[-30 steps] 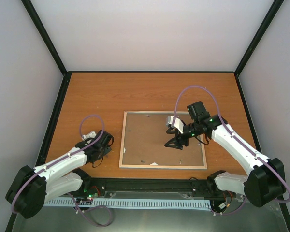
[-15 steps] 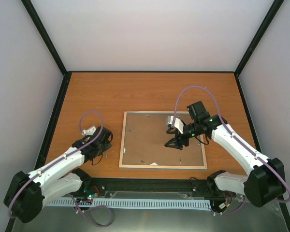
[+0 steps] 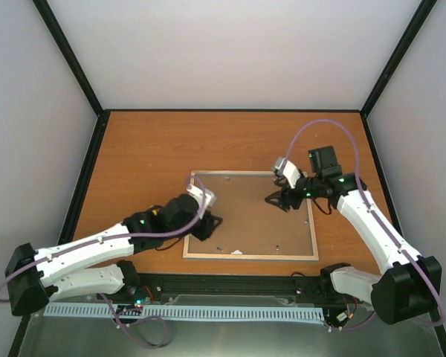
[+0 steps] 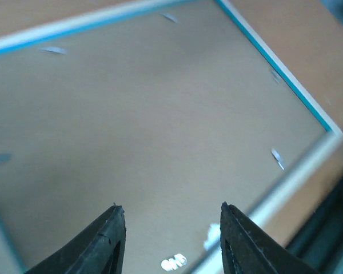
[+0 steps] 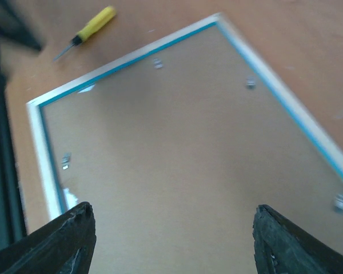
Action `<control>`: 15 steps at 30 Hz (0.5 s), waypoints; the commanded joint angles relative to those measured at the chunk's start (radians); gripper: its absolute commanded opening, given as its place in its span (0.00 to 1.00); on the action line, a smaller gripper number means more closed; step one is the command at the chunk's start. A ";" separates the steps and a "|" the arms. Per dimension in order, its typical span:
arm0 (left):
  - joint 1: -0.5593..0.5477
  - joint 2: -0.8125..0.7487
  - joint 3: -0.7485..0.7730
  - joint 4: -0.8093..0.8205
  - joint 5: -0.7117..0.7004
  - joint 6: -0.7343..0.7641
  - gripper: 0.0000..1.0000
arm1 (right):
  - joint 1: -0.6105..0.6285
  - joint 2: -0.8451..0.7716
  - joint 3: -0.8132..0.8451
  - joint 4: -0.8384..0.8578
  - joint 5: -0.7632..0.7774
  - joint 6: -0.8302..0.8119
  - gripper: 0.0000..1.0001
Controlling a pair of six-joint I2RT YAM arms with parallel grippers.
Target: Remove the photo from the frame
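two things lie on the orange-brown wooden table (image 3: pixel 149 149): a large thin rectangular frame (image 3: pixel 249 256), pale wood-edged back up, mid-table, and a small yellow-handled screwdriver (image 5: pixel 88 28) near one corner. a plain brown backing board (image 3: pixel 245 223) fills the frame, small metal tabs (image 5: pixel 250 83) along its edges; the photo is hidden. the left gripper (image 4: pixel 171 208) hangs over the board's left side, the right gripper (image 5: pixel 172 208) over its far right, both with jaws apart, gripping nothing.

1. The white-and-black left arm (image 3: pixel 97 249) stretches low and rightward from its base, and the black two-finger left gripper (image 3: pixel 208 224) tips downward.
2. Its dark fingers (image 4: pixel 106 242) stand apart, with nothing between them.
3. The white-and-black right arm (image 3: pixel 372 227) bends at the elbow, and the black two-finger right gripper (image 3: pixel 276 201) points left and down.
4. Its fingers (image 5: pixel 63 242) are spread wide and empty.
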 commanded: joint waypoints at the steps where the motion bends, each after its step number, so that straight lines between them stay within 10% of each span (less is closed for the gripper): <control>1: -0.173 0.062 0.006 0.037 0.056 0.209 0.47 | -0.123 -0.042 0.021 0.029 0.038 0.061 0.74; 15: -0.343 0.432 0.123 0.060 0.152 0.482 0.44 | -0.193 -0.068 -0.065 0.087 -0.082 0.089 0.74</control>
